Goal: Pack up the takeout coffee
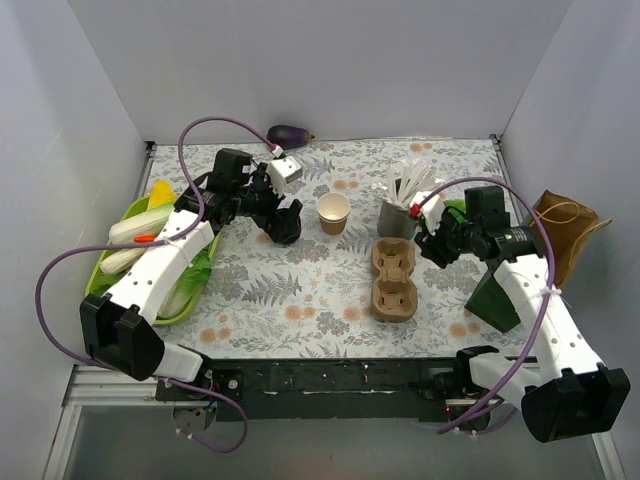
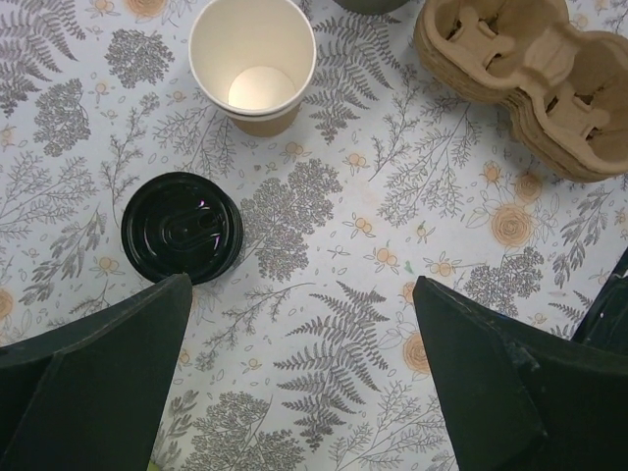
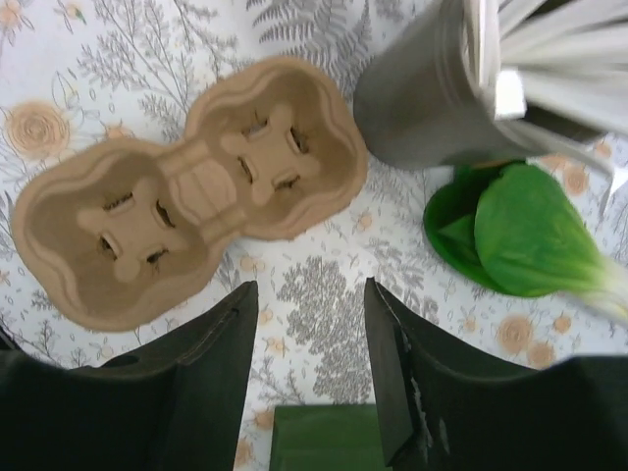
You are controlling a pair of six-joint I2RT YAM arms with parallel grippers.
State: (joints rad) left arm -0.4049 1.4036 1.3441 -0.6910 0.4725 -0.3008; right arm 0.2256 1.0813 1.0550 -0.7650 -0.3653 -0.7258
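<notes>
The left fingers (image 2: pixel 98 383) are spread as wide as they go and hold nothing. They hang over bare worktop (image 2: pixel 324 324) with the black lid (image 2: pixel 183 226) lying flat just ahead of the left one. That stance looks like a line-up for lifting the lid. The cup (image 2: pixel 253 64) stands upright and uncovered a little beyond the lid, towards the back edge near the middle. It is apart from the lid, so the coffee is not yet closed and no lidded cup shows anywhere. It probably sits in the open there so that either arm can reach it. The right fingers (image 3: pixel 186 392) are partly apart with nothing between them. Only worktop and the top of a green bag (image 3: pixel 324 437) show in the gap. They point down just right of the carrier (image 3: pixel 186 196), whose two wells are empty, perhaps waiting for the cup. A grey holder (image 3: pixel 432 98) full of white sticks stands just behind the carrier, with a green leaf (image 3: pixel 530 231) beside it. The left arm stretches from the near left corner diagonally towards the back middle, with its wrist bent so the fingers slant down. The right arm rises from the near right corner and folds inward, its wrist turned towards the middle above the carrier's right side.
</notes>
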